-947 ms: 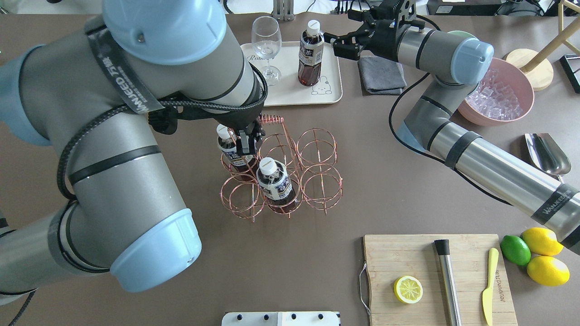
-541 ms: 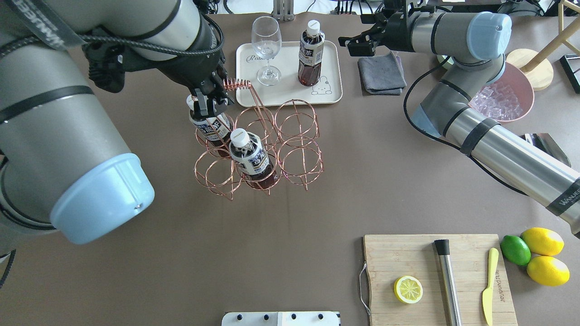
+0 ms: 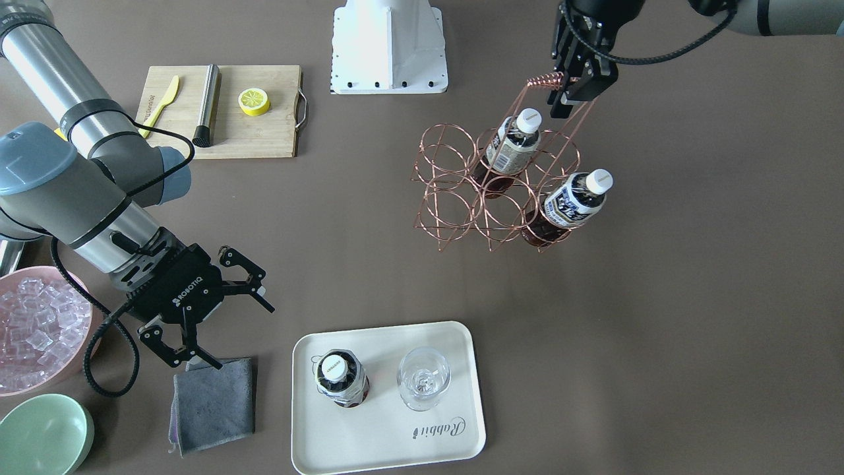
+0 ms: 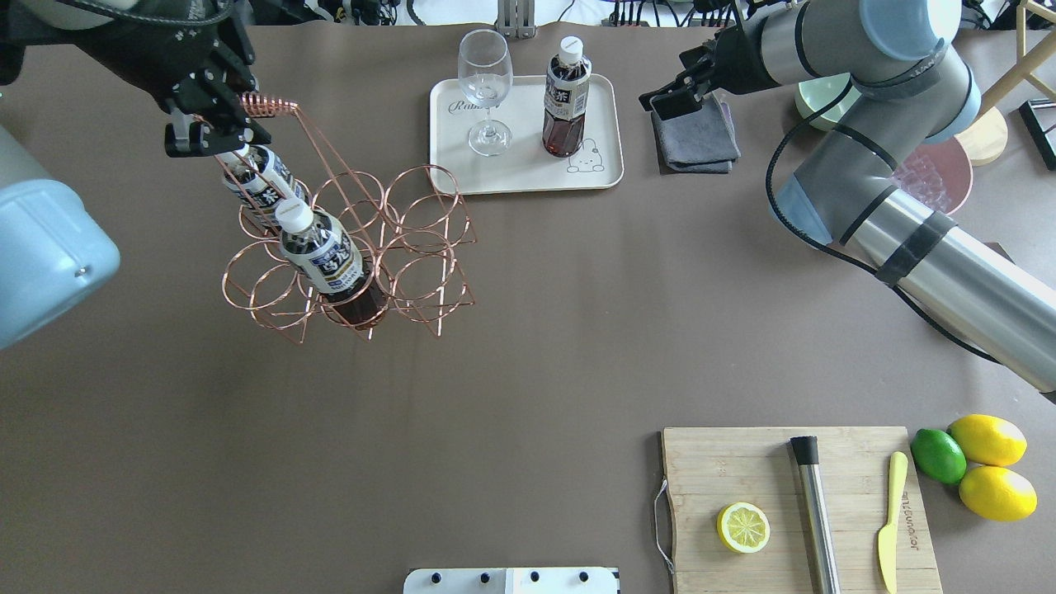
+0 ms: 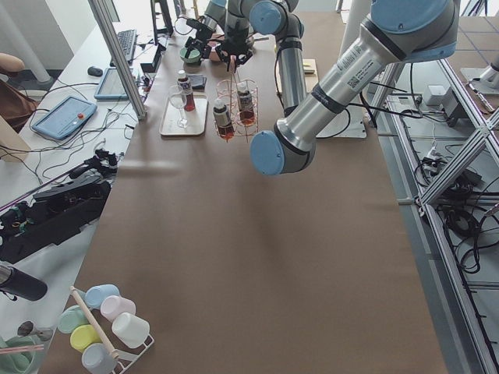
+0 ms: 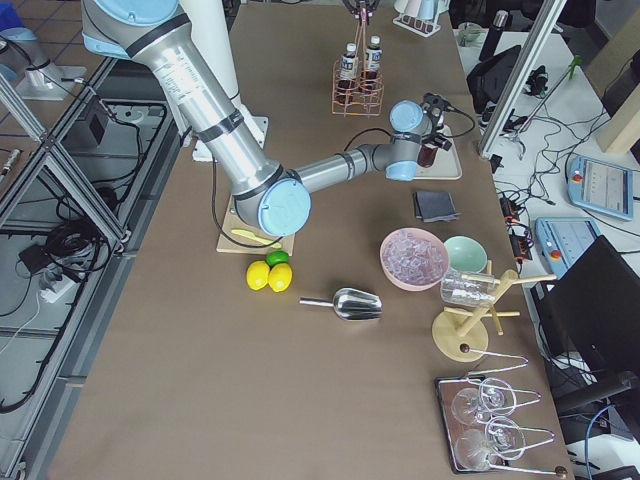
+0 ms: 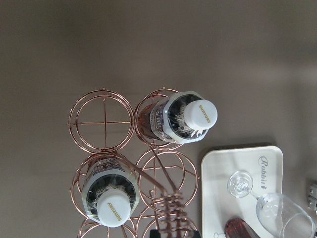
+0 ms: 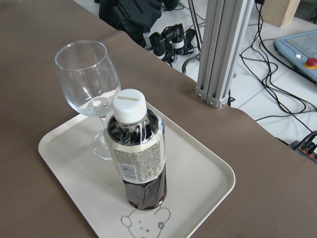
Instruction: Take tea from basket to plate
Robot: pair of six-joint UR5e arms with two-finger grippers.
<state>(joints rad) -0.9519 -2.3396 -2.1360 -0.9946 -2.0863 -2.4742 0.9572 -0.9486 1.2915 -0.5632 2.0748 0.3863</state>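
Observation:
My left gripper (image 4: pixel 239 111) (image 3: pixel 573 92) is shut on the coiled handle of the copper wire basket (image 4: pixel 268 105) (image 3: pixel 546 81), which hangs tilted from it at the table's left. Two tea bottles (image 4: pixel 326 260) (image 4: pixel 260 186) stand in its ring cells; both also show in the left wrist view (image 7: pixel 185 116) (image 7: pixel 109 201). A third tea bottle (image 4: pixel 565 99) (image 8: pixel 138 153) stands upright on the cream plate (image 4: pixel 594 169) (image 3: pixel 382 435) beside a stemmed glass (image 4: pixel 484 82). My right gripper (image 3: pixel 244 336) (image 4: pixel 672 99) is open and empty, right of the plate.
A grey cloth (image 4: pixel 695 136) lies under the right gripper. A pink bowl of ice (image 3: pixel 33 330) and a mint bowl (image 3: pixel 43 432) sit beyond it. A cutting board (image 4: pixel 742 462) with a lemon half, a steel rod and a knife lies front right, next to lemons and a lime (image 4: pixel 986 466).
My left gripper has carried the basket with its two bottles to the left and farther back. My right gripper has moved a little farther from the bottle on the plate, staying near the cloth.

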